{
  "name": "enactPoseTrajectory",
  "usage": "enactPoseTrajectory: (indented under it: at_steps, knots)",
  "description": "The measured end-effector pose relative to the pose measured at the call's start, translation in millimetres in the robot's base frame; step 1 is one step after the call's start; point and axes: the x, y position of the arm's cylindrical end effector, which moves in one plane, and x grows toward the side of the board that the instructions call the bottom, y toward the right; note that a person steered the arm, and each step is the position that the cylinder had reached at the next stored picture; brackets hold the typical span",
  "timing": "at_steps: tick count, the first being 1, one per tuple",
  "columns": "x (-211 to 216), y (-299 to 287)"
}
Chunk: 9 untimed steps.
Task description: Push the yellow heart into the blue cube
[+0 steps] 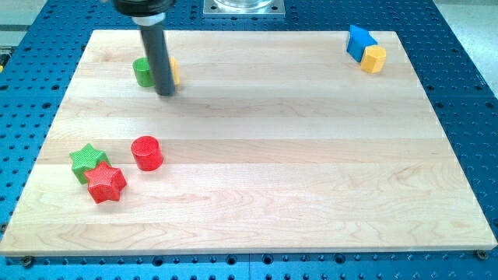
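— Far left: green star [88,159], red star [106,183], red cylinder [146,152]. Any pincer?
— None, just a rod; my tip [166,93] sits between a green block [142,71] and a yellow one [175,73], likely the heart.
— And the blue cube [359,40]?
— Top right, touching a yellow hexagon-like block [374,58]. Well apart; the push looks barely started.

Single camera view, raised above the near edge of the wooden board [257,163] and tilted down toward its far side, close enough that the board nearly fills the frame. The arm's rod [159,54] enters from the view's top; its mounting is apparently cropped out.
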Motion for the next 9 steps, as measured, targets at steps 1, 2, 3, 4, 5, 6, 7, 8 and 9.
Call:
enactPoseTrajectory:
  at_steps: [1,2,3,4,5,6,7,8,9]
  knots:
    - [-22,-22]
    - [-57,50]
    - [-61,174]
    - [-61,242]
    - [-62,199]
    - [-53,119]
    - [-34,108]
    - [-38,65]
    - [4,40]
